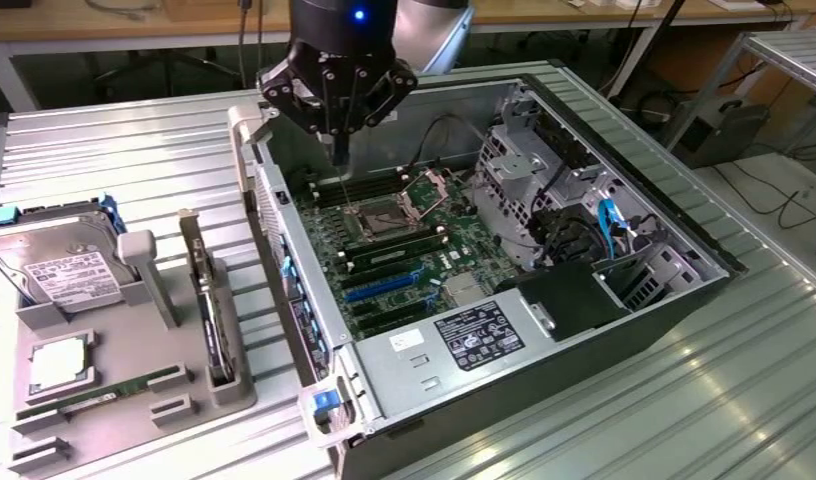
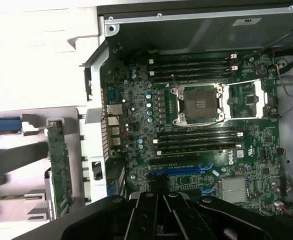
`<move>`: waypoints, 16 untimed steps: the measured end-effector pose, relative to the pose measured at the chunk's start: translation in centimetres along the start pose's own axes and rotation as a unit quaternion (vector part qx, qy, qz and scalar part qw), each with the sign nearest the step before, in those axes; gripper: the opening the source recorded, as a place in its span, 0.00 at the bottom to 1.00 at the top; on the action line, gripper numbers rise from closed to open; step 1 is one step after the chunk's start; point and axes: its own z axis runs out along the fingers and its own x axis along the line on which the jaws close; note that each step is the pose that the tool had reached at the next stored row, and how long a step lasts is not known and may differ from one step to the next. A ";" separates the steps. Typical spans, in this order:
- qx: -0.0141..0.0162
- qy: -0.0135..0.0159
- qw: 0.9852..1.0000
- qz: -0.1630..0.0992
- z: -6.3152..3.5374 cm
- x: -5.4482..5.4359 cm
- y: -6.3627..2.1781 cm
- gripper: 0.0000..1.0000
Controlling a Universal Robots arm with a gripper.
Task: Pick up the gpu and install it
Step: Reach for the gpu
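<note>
The gpu (image 1: 211, 305) stands on its edge in a slot of the grey holder (image 1: 128, 330), left of the open computer case in the exterior view, its silver bracket at the far end. In the wrist view the gpu (image 2: 59, 167) shows a green board face. My gripper (image 1: 339, 152) hangs over the far left part of the case, above the motherboard (image 1: 401, 255), well apart from the gpu. Its fingers are shut together with nothing between them. In the wrist view the blue expansion slot (image 2: 181, 171) shows just past the finger tips.
The holder also carries a silver hard drive (image 1: 59, 272), a processor (image 1: 61, 365) and a green RAM stick (image 1: 91, 398). Inside the case are an open processor socket (image 2: 199, 102), drive cages (image 1: 522, 180) and a power supply (image 1: 478, 335). The case wall (image 1: 281, 260) stands between the gripper and the gpu.
</note>
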 end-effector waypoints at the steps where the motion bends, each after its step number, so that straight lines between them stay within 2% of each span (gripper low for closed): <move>1: 0.000 0.000 1.000 0.000 -0.03 0.5 -0.25 0.11; 7: 0.000 0.000 1.000 0.000 -0.11 3.1 -1.50 0.11; 12: 0.000 0.000 1.000 0.000 -0.06 5.3 -2.20 0.11; 16: 0.000 0.000 1.000 0.000 0.25 7.5 -2.76 0.11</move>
